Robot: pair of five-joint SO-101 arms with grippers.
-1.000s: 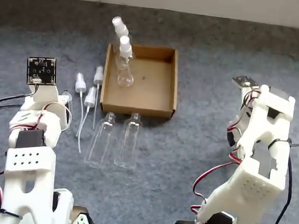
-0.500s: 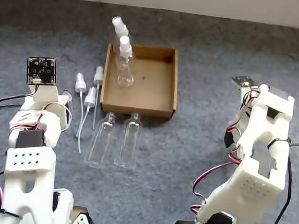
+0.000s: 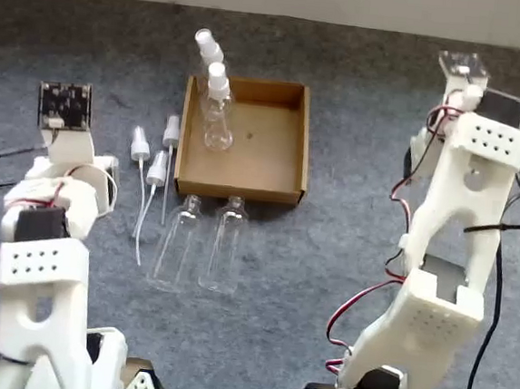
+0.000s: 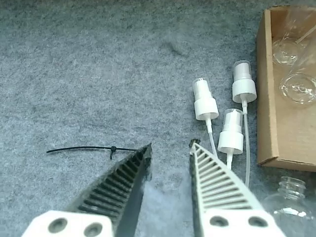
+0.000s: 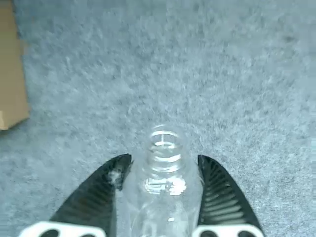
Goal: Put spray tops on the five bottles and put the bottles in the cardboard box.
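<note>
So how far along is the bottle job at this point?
Done: two capped bottles lean in the cardboard box. In hand: the right gripper holds an uncapped bottle; the left gripper is open near three loose spray tops. Left: cap that bottle and the two open bottles lying in front of the box, then box all three.

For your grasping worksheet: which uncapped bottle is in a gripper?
The bottle held in the right gripper; the other two lie on the carpet by the cardboard box.
</note>
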